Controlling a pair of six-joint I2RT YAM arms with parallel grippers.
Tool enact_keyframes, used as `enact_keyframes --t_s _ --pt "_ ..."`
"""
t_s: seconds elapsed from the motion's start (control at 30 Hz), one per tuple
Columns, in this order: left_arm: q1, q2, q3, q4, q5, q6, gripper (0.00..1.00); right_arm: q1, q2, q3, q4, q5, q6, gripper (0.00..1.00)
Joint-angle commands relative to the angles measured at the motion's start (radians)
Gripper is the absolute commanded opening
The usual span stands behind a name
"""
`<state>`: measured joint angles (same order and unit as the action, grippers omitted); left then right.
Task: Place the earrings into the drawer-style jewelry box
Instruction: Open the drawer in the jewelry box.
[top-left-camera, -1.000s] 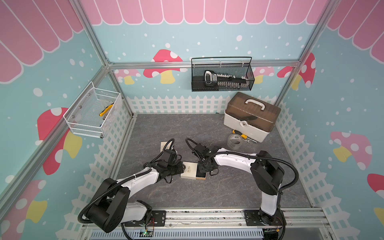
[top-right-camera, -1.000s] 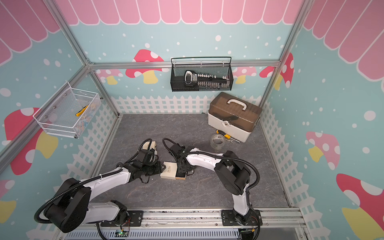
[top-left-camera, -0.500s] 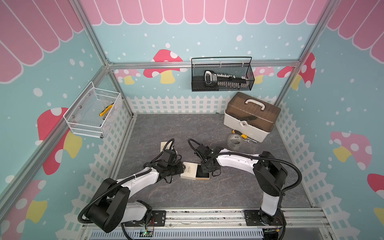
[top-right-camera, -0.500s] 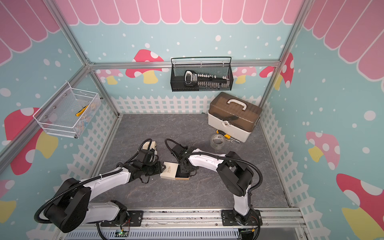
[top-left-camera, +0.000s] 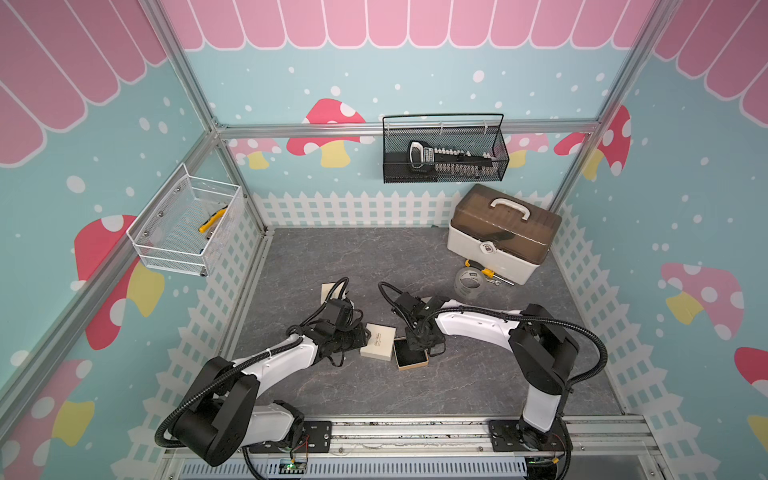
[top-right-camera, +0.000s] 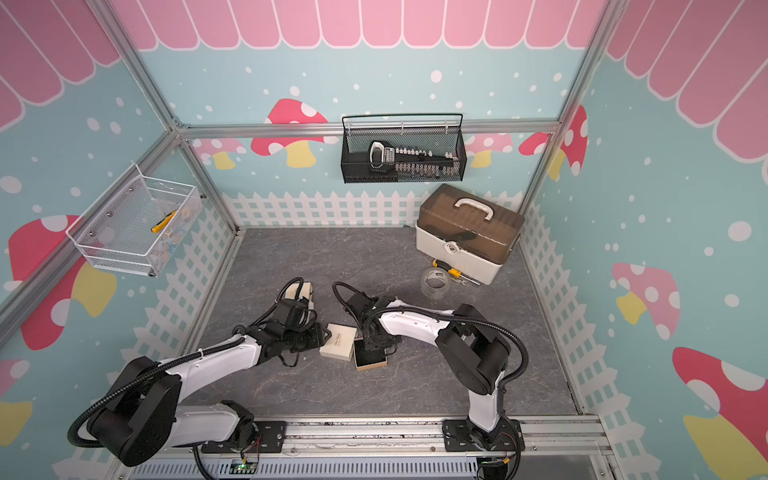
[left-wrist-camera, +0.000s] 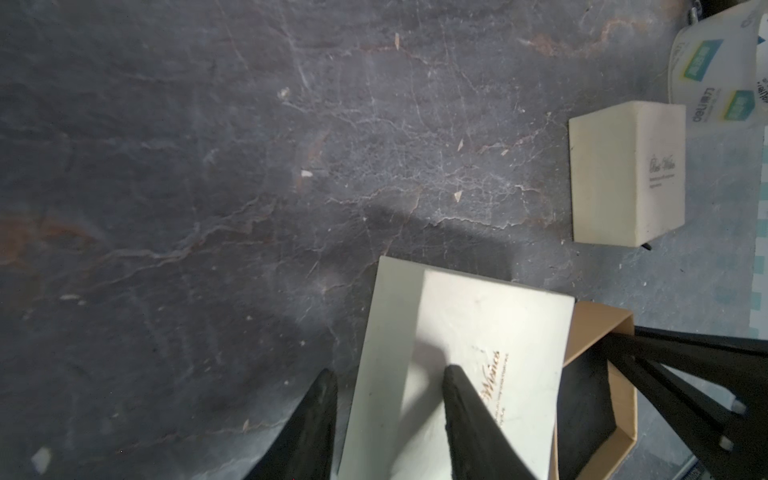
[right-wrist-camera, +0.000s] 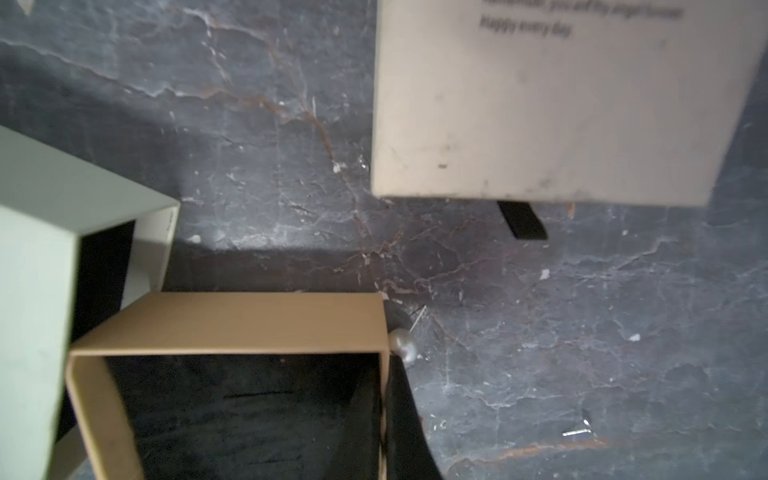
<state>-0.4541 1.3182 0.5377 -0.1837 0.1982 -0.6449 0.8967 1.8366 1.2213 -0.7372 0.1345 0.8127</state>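
Box: the sleeve and the pulled-out drawer are seen at lower centre in both top views, on the tabletop.
Left pincer: half spread; one finger is laid on the sleeve's top and one beside it, so a grip cannot be told.
Right pincer: closed, judged to be pinched on the drawer's wall.
Earring: a pearly bead is seen outside the drawer, touching its outer corner, just beside the right pincer.
Axis: its thin post is slanted away from that corner.
Second glint: seen well apart on the tabletop; possibly the other earring.
Nearer arm: right; the wall would have to be released first.
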Motion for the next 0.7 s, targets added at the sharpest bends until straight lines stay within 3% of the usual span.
enact_keyframes --t_s 0.0,0.67 --pt "0.003 0.006 -0.025 -0.127 -0.072 -0.007 0.42 0.004 -0.017 -0.019 -0.028 -0.024 0.019 0.02" --pt "0.003 -0.099 -0.081 -0.078 0.000 -0.057 0.43 0.003 0.085 0.124 0.009 0.049 0.058 0.00"
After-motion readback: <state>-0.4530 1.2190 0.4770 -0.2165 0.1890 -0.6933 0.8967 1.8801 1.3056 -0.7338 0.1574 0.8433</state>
